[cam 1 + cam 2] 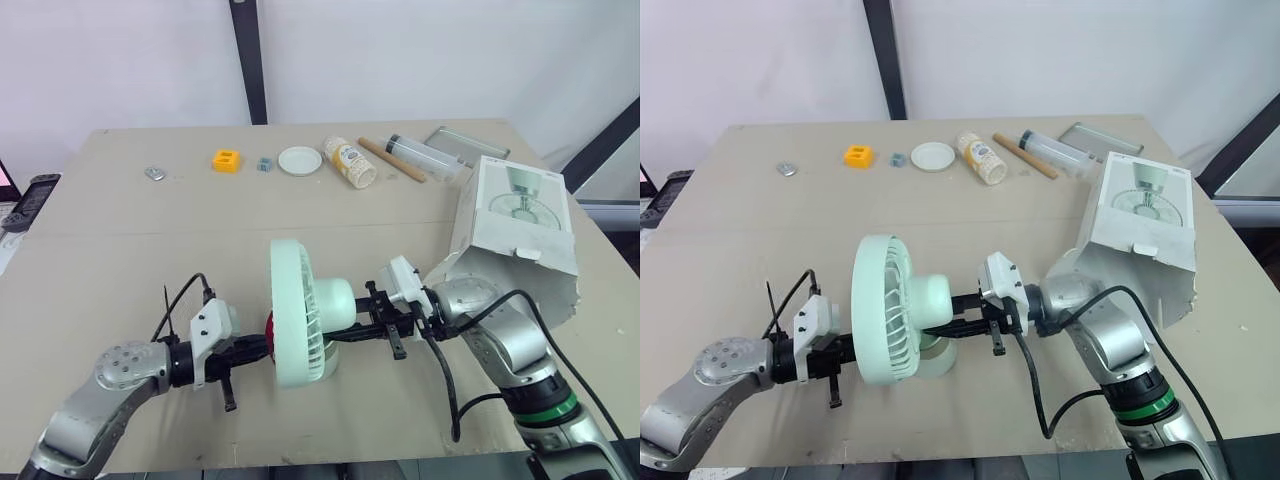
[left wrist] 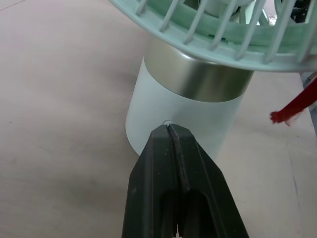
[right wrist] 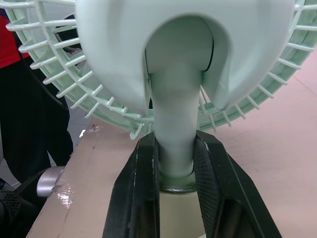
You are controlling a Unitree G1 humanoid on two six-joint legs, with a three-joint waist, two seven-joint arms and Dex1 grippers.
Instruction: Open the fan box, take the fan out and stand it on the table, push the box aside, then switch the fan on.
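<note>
On table [image 1: 120, 250], fan [image 1: 295, 310] in right end effector [image 3: 177, 144]

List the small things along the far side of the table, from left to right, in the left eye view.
small metal piece → yellow block → small grey-blue piece → white round disc → patterned bottle lying on its side → clear tube

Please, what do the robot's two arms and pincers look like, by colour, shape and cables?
The left arm and right arm are rounded silver-grey shells with black joints and looping black cables; the right has a green ring. Each wrist carries a white block. The left pincer and right pincer each have two black fingers.
</note>
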